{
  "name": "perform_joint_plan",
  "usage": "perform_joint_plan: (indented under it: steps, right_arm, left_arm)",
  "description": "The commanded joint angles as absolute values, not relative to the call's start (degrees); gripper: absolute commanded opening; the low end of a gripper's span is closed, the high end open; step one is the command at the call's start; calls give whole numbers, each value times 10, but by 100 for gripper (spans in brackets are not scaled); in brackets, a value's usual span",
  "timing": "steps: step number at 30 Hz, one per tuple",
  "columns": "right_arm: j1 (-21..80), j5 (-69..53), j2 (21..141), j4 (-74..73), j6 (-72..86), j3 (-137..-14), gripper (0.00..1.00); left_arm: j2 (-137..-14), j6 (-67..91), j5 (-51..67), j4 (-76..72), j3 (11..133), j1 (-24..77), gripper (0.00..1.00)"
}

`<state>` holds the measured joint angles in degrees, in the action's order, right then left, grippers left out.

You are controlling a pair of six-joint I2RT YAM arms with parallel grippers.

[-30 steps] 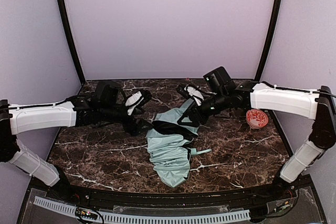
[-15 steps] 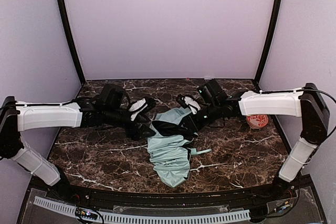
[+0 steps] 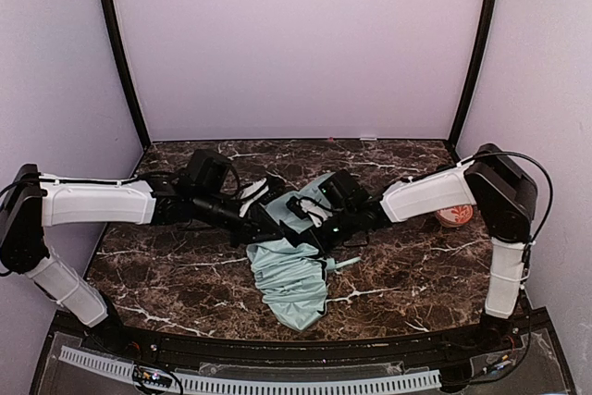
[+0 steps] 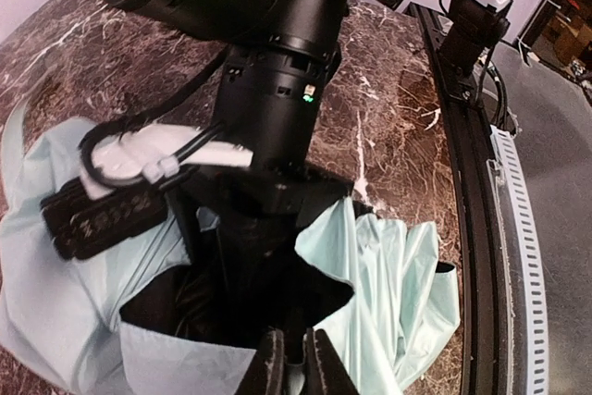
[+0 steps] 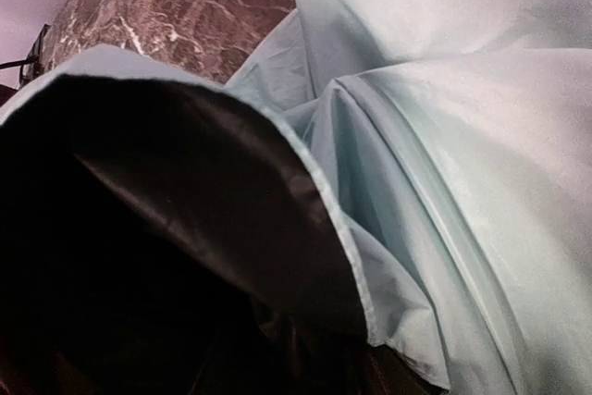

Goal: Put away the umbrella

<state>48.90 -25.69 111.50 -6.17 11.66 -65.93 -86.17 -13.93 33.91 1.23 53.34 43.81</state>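
Note:
The umbrella (image 3: 291, 279) lies half folded in the middle of the table, pale mint fabric with a black underside. Both grippers meet at its upper end. In the left wrist view my left gripper (image 4: 294, 341) has its jaws almost together with a sliver of mint fabric (image 4: 398, 275) pinched between them. My right gripper (image 3: 303, 210) is pushed into the black folds facing it, and the right arm (image 4: 277, 90) fills that view. The right wrist view shows mostly mint canopy (image 5: 462, 136) and black lining (image 5: 139, 228); its fingers are hidden.
An orange-and-white patterned bowl (image 3: 453, 215) sits at the right edge of the dark marble table (image 3: 416, 265), behind the right arm. Lilac walls close in the back and sides. A black rail (image 4: 467, 182) runs along the table's near edge.
Both arms have moved inward and now meet over the umbrella's top. The left jaws have closed from wide open. The umbrella's upper fabric has bunched and shifted slightly left.

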Motion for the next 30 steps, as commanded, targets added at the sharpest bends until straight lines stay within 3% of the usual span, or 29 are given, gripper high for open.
perform_joint_plan:
  steps: [1, 2, 9, 21, 26, 30]
  right_arm:
    - [512, -283, 1125, -15, 124, -685, 41]
    - [512, -286, 1124, -8, 127, -683, 41]
    - [508, -287, 1110, -12, 120, -682, 41]
    - [491, -402, 1081, 67, 155, -665, 42]
    - [459, -371, 1027, 55, 176, -629, 42]
    - [439, -266, 972, -29, 129, -611, 46]
  left_arm:
    - [-867, -139, 362, -9, 555, 451, 5]
    - [-869, -145, 354, -8, 559, 457, 0]
    - [-878, -198, 267, 28, 596, 486, 0]
    - [-925, -179, 295, -58, 645, 505, 0]
    - [-899, -185, 252, -84, 598, 511, 0]
    - [-856, -213, 218, -85, 562, 511, 0]
